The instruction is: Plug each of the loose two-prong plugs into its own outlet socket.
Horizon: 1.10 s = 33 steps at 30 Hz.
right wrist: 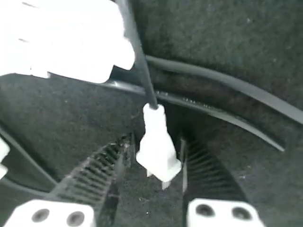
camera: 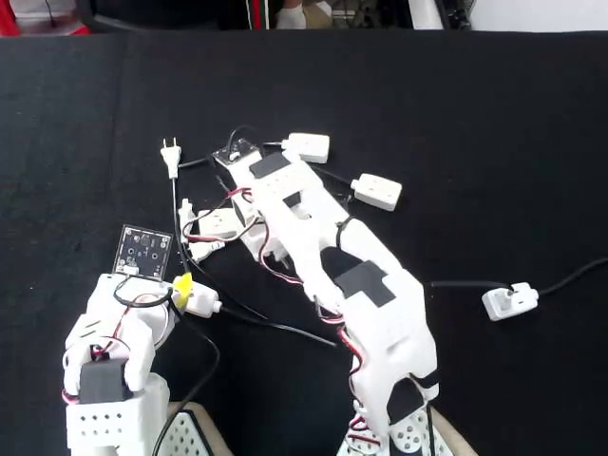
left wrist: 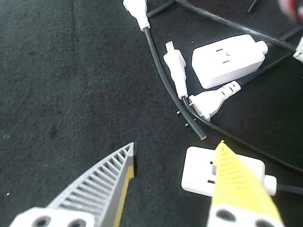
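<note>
Black cloth covers the table. We see the right gripper narrowly open astride a white two-prong plug, just left of centre; the left gripper gapes empty over a white rectangular socket, near left.

Cloth under left pincer: black, matt, felt-like nap. Socket ahead of it: white plastic, smooth, faint sheen. Plug inside right pincer: white plastic, glossy. Its fingers: ribbed matt plastic. Cord beyond: black, smooth, shiny.
</note>
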### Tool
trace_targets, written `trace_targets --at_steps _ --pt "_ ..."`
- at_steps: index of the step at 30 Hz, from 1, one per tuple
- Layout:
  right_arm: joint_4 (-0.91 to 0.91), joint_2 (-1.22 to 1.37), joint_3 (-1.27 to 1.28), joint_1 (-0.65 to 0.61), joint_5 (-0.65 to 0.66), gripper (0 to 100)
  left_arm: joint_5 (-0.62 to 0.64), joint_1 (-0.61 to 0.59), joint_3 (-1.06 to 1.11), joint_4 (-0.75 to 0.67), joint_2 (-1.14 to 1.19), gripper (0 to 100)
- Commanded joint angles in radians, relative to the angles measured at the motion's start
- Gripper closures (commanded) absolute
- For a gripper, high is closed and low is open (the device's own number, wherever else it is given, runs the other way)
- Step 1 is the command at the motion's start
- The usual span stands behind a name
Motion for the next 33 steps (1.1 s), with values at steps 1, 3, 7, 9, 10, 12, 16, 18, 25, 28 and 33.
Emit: trace_targets --at_steps 1,3,7,9,10,12,16,18,25,28,33 --pt "0.015 0.022 0.019 -0.018 -0.011 85.4 -0.005 -0.007 -0.007 0.006 -0.006 74" --pt "0.017 0.028 0.005 -0.018 -0.011 85.5 -0.005 -0.007 -0.007 0.006 -0.006 74" --pt "0.04 0.024 -0.022 -0.017 -0.003 89.8 -0.005 -0.007 -0.007 0.006 -0.006 74" --pt "0.061 0.024 -0.051 -0.014 -0.003 96.1 -0.005 -0.007 -0.007 0.006 -0.006 74" --pt "0.069 0.025 -0.064 -0.014 0.002 98.5 -0.005 -0.007 -0.007 0.006 -0.006 74" --pt "0.086 0.027 -0.082 -0.014 0.026 97.9 -0.005 -0.007 -0.007 0.006 -0.006 74" --pt "0.101 0.022 -0.107 -0.012 0.041 98.5 -0.005 -0.007 -0.007 0.006 -0.006 74" --pt "0.101 0.027 -0.116 -0.014 0.041 98.5 -0.005 -0.007 -0.007 0.006 -0.006 74" --pt "0.129 0.028 -0.136 -0.018 0.103 85.1 -0.005 -0.007 -0.007 0.006 -0.006 74" --pt "0.13 0.03 -0.157 -0.018 0.104 83.2 -0.005 -0.007 -0.007 0.008 -0.006 74" --pt "0.13 0.03 -0.174 -0.017 0.106 90.2 -0.005 -0.007 -0.007 0.008 -0.006 74"
